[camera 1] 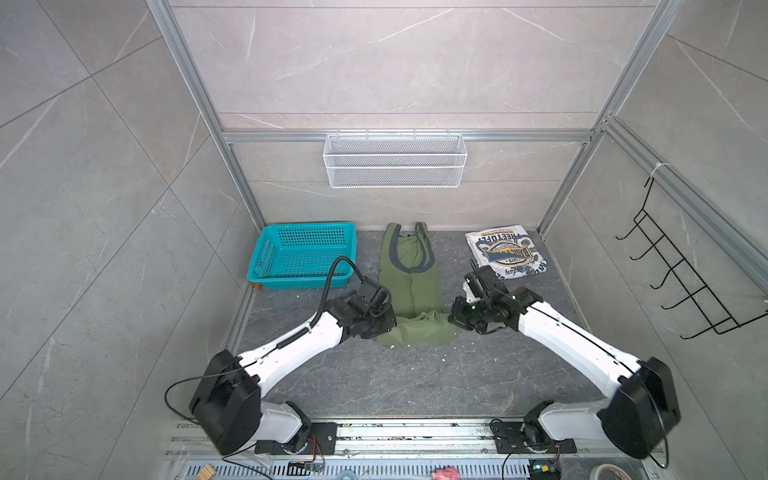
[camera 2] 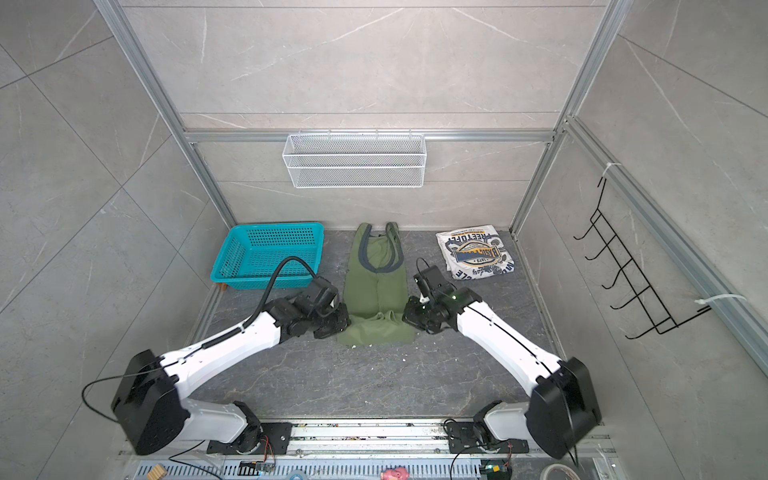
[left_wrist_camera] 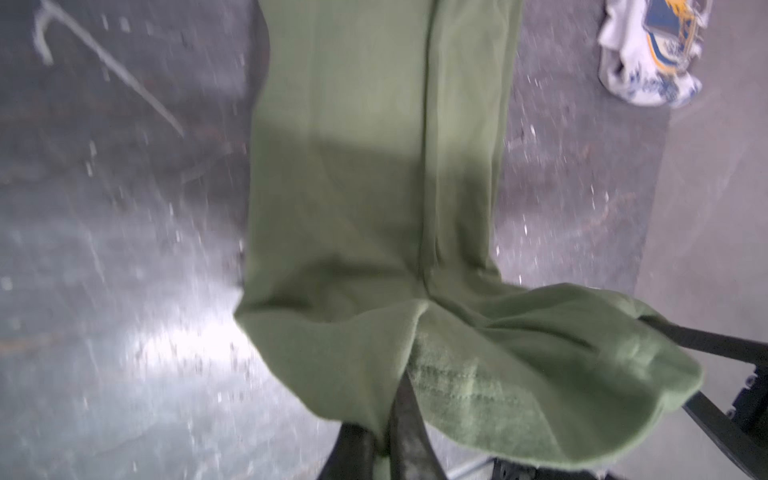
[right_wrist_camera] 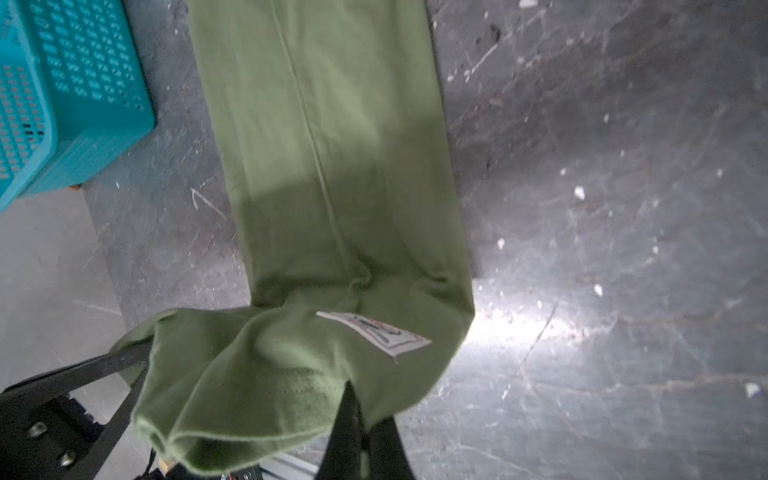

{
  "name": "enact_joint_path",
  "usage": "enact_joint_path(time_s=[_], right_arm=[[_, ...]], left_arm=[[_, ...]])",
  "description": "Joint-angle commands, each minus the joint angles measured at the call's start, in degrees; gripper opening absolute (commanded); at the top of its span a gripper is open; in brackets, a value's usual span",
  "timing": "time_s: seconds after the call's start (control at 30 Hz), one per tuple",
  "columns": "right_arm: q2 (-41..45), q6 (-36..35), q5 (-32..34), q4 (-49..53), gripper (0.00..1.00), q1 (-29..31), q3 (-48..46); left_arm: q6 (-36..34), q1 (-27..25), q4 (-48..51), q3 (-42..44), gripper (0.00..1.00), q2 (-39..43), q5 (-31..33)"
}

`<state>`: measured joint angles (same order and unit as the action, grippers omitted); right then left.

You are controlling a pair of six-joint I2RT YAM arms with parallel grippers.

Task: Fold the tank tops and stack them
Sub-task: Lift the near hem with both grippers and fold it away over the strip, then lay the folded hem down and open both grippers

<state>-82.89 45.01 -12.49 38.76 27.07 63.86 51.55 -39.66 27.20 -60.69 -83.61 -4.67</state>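
Just below frame centre, the left tool and right tool each clamp a hem corner of the green tank top, narrowed lengthwise on the tabletop. Likely next: lift evenly, carry the hem toward the straps. The folded white tank top lies right of centre.

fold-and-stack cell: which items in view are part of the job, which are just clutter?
Job: olive green tank top, hem pinched by left gripper and right gripper; white tank top, folded, back right.
Lying about: teal basket; wire mesh basket on the back wall; black hook rack on the side wall.
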Motion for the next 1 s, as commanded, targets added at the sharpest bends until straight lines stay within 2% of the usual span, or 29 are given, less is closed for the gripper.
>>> enact_joint_path(time_s=[0.0, 0.23, 0.5, 0.6, 0.67, 0.77, 0.9, 0.97], right_arm=[[-8.44, -6.91, -2.63, -0.52, 0.02, -2.88, 6.93], [-24.09, -9.41, -4.77, -1.86, 0.03, -6.42, 19.05], [-33.53, -9.48, -4.47, -1.68, 0.04, -7.87, 27.02], [-36.52, -9.7, -4.56, -0.88, 0.07, -8.13, 29.78], [-38.37, -10.13, -4.74, 0.0, 0.17, -8.28, 31.57], [-39.75, -10.8, -4.33, 1.7, 0.43, -8.44, 34.05], [-38.0, -12.55, -1.72, 5.22, 0.61, -8.73, 35.97], [-35.24, -13.7, 0.22, 6.33, 0.67, -8.7, 34.99]], left_arm=[[-5.68, 3.85, 0.13, -6.38, 0.04, -5.85, -2.25], [-7.94, 8.4, -1.1, -15.61, 0.05, -16.79, -3.54], [-9.8, 10.41, -1.45, -23.37, 0.09, -26.83, -5.33], [-10.25, 10.96, -0.7, -25.27, 0.15, -29.49, -4.59], [-10.16, 11.44, -0.13, -26.2, 0.22, -30.83, -4.13], [-10.99, 11.87, 1.49, -28.23, 0.38, -32.34, -3.22], [-13.9, 12.41, 6.1, -32.36, 0.6, -31.7, -0.84], [-15.42, 12.44, 8.51, -32.9, 0.69, -29.29, 1.74]])
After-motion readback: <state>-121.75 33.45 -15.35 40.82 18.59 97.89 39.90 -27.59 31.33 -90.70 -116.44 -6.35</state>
